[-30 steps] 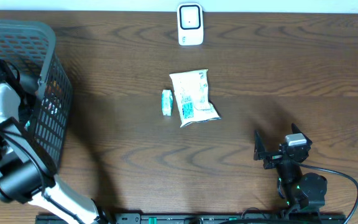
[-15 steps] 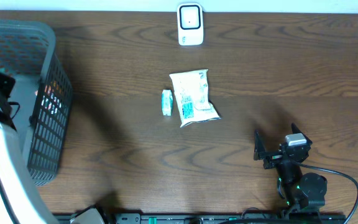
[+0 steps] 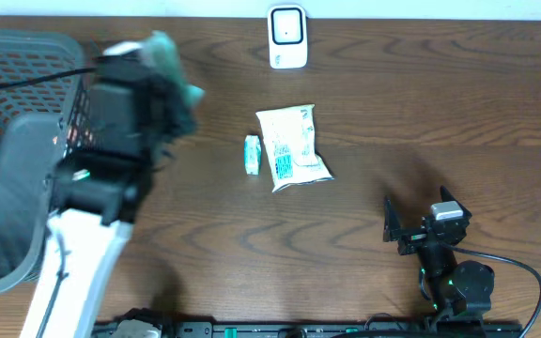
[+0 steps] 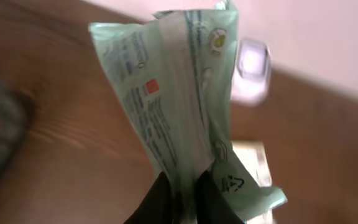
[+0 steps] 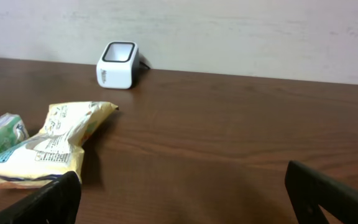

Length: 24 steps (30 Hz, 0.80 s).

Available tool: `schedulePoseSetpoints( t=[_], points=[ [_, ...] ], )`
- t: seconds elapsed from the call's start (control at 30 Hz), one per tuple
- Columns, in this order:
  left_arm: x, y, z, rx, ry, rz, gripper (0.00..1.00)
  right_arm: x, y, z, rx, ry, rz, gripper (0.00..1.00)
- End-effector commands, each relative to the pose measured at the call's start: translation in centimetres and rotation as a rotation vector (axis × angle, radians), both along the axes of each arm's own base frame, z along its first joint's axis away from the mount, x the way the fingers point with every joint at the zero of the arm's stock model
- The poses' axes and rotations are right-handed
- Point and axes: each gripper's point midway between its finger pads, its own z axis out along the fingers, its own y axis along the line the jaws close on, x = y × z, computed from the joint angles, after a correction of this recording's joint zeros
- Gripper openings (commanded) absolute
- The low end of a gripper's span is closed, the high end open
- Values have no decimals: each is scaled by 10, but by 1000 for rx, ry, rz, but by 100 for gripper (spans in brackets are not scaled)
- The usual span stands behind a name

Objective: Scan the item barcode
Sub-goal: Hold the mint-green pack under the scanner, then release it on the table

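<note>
My left gripper [image 3: 169,92] is shut on a pale green printed packet [image 3: 175,64], held in the air just right of the basket. In the left wrist view the packet [image 4: 173,93] rises from between my dark fingers [image 4: 157,202], which are pinched on its lower seam. It shows small print and a red square, and I can make out no barcode. The white scanner [image 3: 287,36] stands at the table's far edge, blurred behind the packet [image 4: 252,68]. My right gripper [image 3: 419,216] rests open near the front right, holding nothing [image 5: 188,193].
A grey mesh basket [image 3: 26,42] fills the left side, partly covered by my left arm. A yellow-white snack bag [image 3: 292,145] and a small green-white box [image 3: 252,154] lie mid-table, seen at the left in the right wrist view.
My left arm has swung up and to the right out of the basket, bringing the green packet with it. The right arm has not moved.
</note>
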Motion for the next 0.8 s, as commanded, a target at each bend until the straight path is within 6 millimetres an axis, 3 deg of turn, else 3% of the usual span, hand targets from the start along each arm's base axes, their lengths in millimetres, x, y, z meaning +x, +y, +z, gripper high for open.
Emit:
schedulePoseSetpoints(
  t=[0.0, 0.2, 0.43, 0.6, 0.77],
  points=[
    [1, -62, -41, 100, 114, -173, 7, 0, 1, -1, -12, -2, 3, 99],
    [8, -150, -109, 161, 211, -356, 8, 0, 1, -1, -12, -2, 3, 99],
    [17, -223, -170, 170, 214, -475, 7, 0, 1, -1, -12, -2, 3, 99],
    [8, -254, -184, 174, 199, -533, 7, 0, 1, -1, -12, -2, 3, 99],
    [2, -261, -184, 181, 193, -549, 7, 0, 1, -1, -12, -2, 3, 99]
  ],
)
